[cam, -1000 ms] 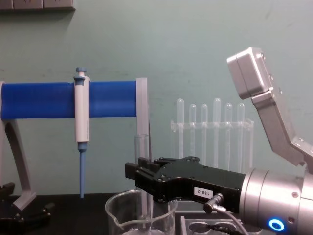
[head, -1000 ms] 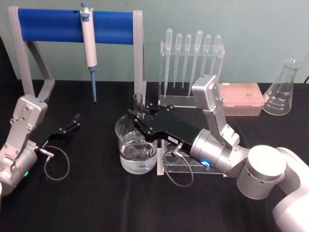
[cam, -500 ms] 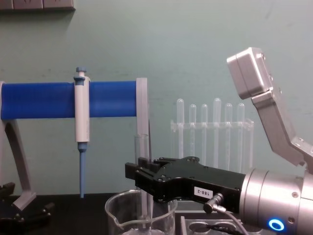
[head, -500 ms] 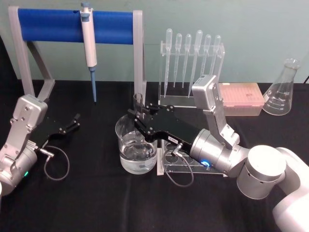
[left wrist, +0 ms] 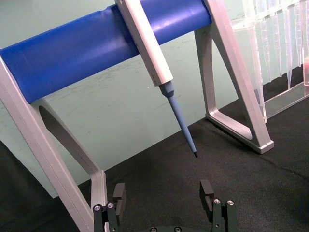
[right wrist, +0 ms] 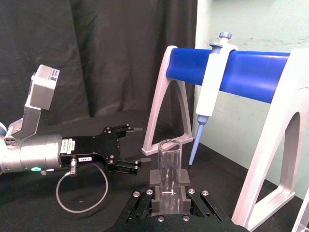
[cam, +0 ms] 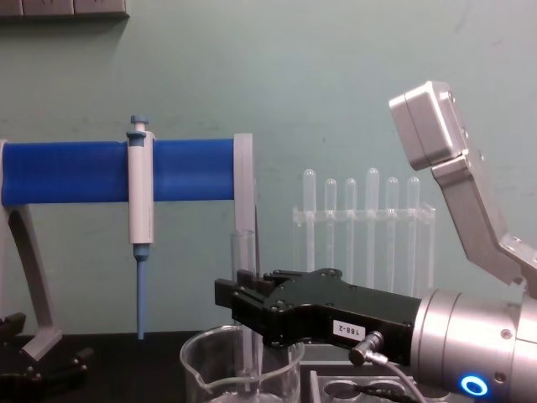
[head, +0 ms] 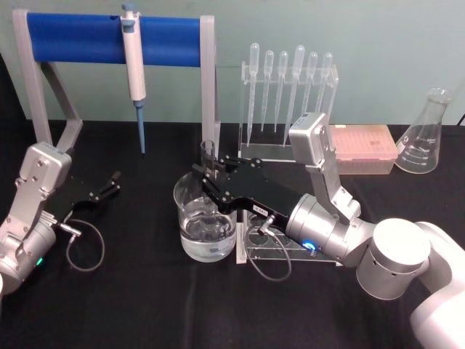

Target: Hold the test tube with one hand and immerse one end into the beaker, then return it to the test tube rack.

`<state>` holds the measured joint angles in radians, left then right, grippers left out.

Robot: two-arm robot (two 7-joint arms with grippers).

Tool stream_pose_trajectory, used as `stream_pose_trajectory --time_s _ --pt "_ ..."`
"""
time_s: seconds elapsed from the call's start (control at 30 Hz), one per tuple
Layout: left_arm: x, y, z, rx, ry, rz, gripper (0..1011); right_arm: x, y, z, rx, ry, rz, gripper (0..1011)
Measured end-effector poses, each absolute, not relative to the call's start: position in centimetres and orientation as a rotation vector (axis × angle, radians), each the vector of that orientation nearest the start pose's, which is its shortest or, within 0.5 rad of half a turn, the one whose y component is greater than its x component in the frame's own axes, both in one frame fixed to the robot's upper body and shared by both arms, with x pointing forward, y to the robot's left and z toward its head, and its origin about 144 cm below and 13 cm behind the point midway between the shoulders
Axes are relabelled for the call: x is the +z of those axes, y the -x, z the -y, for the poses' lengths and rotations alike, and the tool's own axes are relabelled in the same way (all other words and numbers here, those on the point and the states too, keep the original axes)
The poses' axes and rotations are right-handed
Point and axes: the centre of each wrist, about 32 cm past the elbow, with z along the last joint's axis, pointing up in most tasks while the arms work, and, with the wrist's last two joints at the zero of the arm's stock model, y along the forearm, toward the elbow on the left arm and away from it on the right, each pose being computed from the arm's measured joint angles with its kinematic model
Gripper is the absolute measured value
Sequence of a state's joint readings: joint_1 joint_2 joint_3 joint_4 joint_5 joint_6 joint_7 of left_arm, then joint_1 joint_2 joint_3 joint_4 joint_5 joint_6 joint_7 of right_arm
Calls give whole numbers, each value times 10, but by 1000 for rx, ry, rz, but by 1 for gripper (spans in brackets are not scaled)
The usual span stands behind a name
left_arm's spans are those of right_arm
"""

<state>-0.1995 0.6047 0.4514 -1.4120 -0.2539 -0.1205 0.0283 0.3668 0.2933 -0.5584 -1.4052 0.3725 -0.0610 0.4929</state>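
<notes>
The dip is the step in hand, I judge. The test tube (head: 208, 155) stands upright with its lower end inside the beaker (head: 187, 198); whether it meets the water is hard to tell. Lower it straight, away from the glass wall, then lift clear before moving right to the test tube rack (head: 282, 249).

The left gripper (head: 112, 182) lies parked on the black table (head: 131, 298), fingers spread wide and empty. The right gripper (head: 205, 177) hangs over the beaker's rim, its fingers closed narrowly around the tube's middle.
</notes>
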Motion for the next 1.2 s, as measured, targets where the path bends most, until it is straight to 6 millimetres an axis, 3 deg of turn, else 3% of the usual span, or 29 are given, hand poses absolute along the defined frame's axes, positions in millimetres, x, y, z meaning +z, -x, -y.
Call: stream_pose_trajectory --time_s 1.2 --pt "1140 -489 -310 1248 -304 285 1000 1180 -525 165 -606 -8 95 224"
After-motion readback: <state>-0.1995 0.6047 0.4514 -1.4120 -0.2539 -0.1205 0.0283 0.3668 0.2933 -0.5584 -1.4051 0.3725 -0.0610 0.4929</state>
